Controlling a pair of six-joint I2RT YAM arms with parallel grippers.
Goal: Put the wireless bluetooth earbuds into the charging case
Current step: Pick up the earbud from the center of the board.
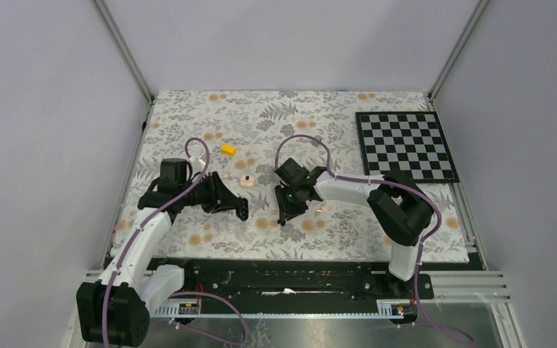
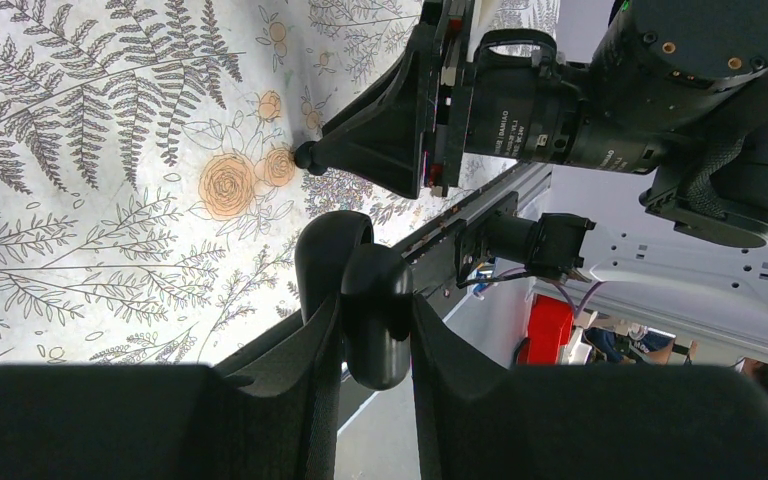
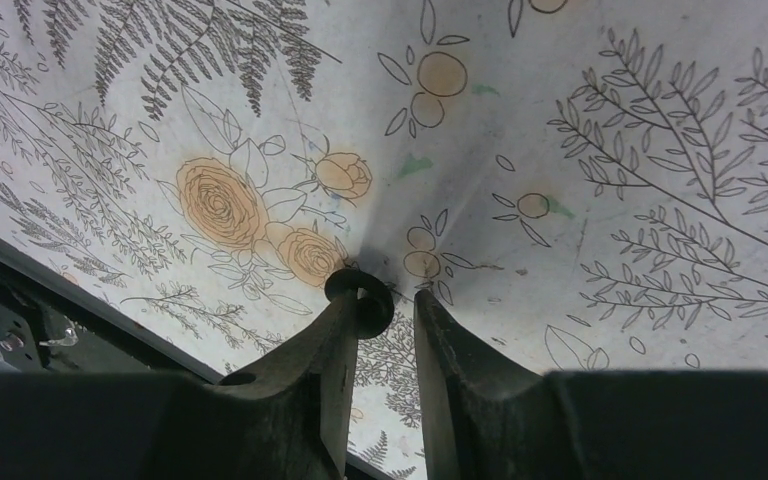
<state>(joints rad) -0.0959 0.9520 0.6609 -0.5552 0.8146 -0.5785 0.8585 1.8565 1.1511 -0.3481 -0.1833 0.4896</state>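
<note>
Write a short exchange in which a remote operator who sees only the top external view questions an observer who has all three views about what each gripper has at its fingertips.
Operator: From above, the left gripper is just a dark shape. Is it holding anything?
Observer: Yes. The left wrist view shows the black charging case clamped between its fingers.
Operator: And the right gripper?
Observer: The right wrist view shows a tiny black earbud against one finger. A sliver of the table shows between it and the other finger, so the jaws are not closed on it.
</note>
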